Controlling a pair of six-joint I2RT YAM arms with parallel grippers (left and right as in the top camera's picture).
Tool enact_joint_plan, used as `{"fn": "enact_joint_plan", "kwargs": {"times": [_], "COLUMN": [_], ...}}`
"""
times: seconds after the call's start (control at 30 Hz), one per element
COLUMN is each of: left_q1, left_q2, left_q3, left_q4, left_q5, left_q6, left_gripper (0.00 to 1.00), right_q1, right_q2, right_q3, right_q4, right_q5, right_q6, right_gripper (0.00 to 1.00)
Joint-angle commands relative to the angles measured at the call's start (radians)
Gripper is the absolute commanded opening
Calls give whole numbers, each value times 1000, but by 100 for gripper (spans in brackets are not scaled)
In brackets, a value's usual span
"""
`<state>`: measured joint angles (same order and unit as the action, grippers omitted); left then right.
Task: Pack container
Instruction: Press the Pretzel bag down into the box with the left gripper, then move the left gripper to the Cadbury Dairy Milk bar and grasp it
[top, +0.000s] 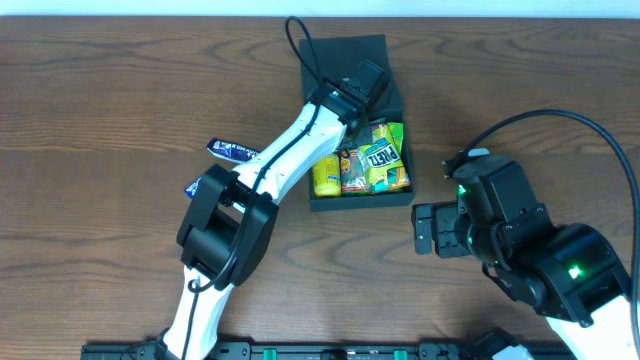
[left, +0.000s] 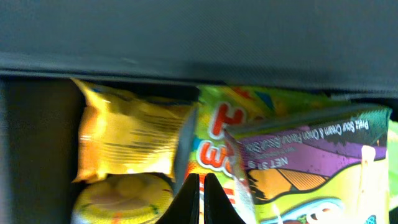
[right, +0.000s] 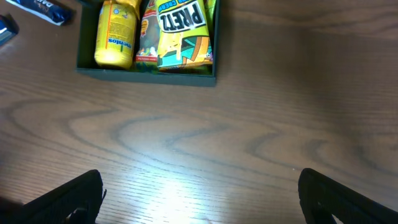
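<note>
While the worktop (top: 120, 80) is viewed from overhead, the container (top: 392, 103) is seen at its far middle, with the flap lid (top: 345, 52) folded open away from the robot. The left gripper (top: 362, 85) is positioned over the container's far half; its jaws cannot be told from this view. A yellow packet (top: 327, 175), an orange packet (top: 352, 170) and a green Pretz packet (top: 385, 155) are seen side by side inside. 2 blue packets (top: 232, 150) are seen on the worktop beside the left arm. The right gripper (top: 430, 230) is positioned near the container's right front corner, apart from it.

From the left wrist, the jaws are shown pressed together with nothing pinched, just above the packets. The dark container wall is seen across the top.

From the right wrist, the jaws are shown spread wide over bare worktop. The container is seen at the upper left.
</note>
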<state>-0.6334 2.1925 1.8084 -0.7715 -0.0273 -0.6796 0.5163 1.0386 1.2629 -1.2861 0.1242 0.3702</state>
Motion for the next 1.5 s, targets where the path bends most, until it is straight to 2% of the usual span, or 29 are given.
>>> {"fn": "enact_joint_plan", "kwargs": {"times": [0.0, 0.13, 0.63, 0.83, 1.0, 1.27, 1.33, 1.47], "left_q1": [-4, -9, -21, -19, -9, 133, 184, 298], "left_q2": [26, 47, 57, 25, -105, -229, -233, -231], "left_q3": [11, 11, 12, 22, 34, 34, 34, 32], "left_q4": [22, 74, 79, 21, 18, -140, -196, -303], "left_q5": [52, 134, 121, -2, -92, -140, -140, -140], "left_q6": [27, 72, 127, 131, 165, 159, 117, -60], "left_gripper": [6, 6, 6, 6, 5, 5, 6, 6], "right_q1": [-6, -6, -6, -6, -6, -6, -6, -6], "right_q2": [-4, -4, -4, -4, -4, -4, -4, -4], "right_q3": [6, 6, 6, 6, 6, 6, 6, 6], "right_q4": [-1, -1, -1, -1, -1, -1, -1, -1], "right_q5": [6, 6, 6, 6, 6, 6, 6, 6], "right_q6": [-12, -12, -12, -12, -12, -12, -12, -12], "right_gripper": [99, 99, 99, 99, 99, 99, 99, 99]}}
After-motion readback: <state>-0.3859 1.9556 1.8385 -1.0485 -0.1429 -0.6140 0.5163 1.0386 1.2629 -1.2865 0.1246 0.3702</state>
